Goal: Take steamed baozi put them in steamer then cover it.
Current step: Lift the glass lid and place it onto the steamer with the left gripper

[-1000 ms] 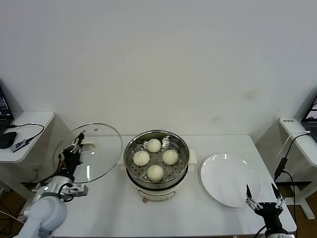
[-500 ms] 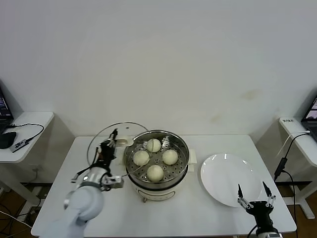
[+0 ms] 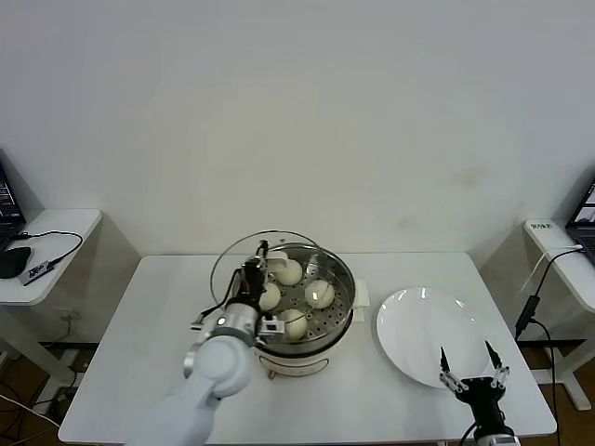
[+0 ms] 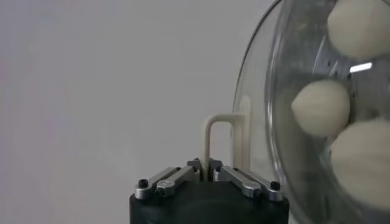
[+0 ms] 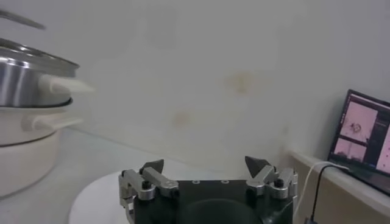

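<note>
Four steamed baozi [image 3: 296, 295] sit in the steamer [image 3: 296, 302] at centre frame. Left claw [image 3: 253, 275], clenched on the cover [image 3: 244, 265], should centre it level before lowering; right claw [image 3: 469, 364] idles released, lower right.

Tabletop [image 3: 139, 353]: white, rectangular, set against a plain pale wall.
Plate [image 3: 432, 336]: white, round, bare, lying flat near the tabletop's right edge.
Side desk [image 3: 51, 243]: white, beyond the left edge; carries a black mouse [image 3: 13, 261] and a black cable [image 3: 58, 243].
Laptop [image 5: 365, 141]: screen lit, on a desk beyond the right edge.
</note>
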